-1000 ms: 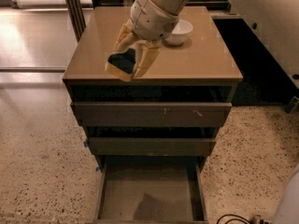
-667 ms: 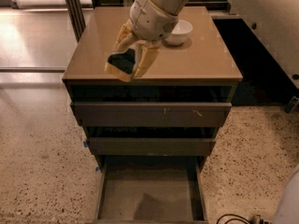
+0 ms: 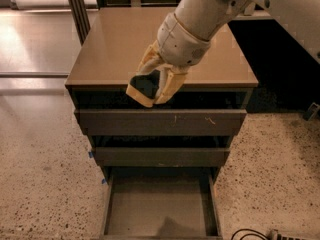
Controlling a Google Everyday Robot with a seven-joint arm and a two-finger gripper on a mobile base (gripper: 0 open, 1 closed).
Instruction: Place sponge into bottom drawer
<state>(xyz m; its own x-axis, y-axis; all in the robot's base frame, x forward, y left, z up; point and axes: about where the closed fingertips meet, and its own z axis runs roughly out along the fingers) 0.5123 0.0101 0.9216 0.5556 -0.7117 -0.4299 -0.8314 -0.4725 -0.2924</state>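
My gripper hangs over the front edge of the cabinet top, its yellow-padded fingers shut on the sponge, a small block with a dark green layer over yellow foam. The sponge is held in the air in front of the top drawer. The bottom drawer is pulled out below, a wide shallow tray with a bare flat floor. The white bowl is hidden behind my arm.
The brown cabinet top lies behind the gripper. The top drawer and middle drawer stick out slightly. Speckled floor surrounds the cabinet. A black cable lies at the bottom right.
My gripper with the sponge has moved forward from above the cabinet top to its front edge, now over the drawers. The bowl has gone out of sight.
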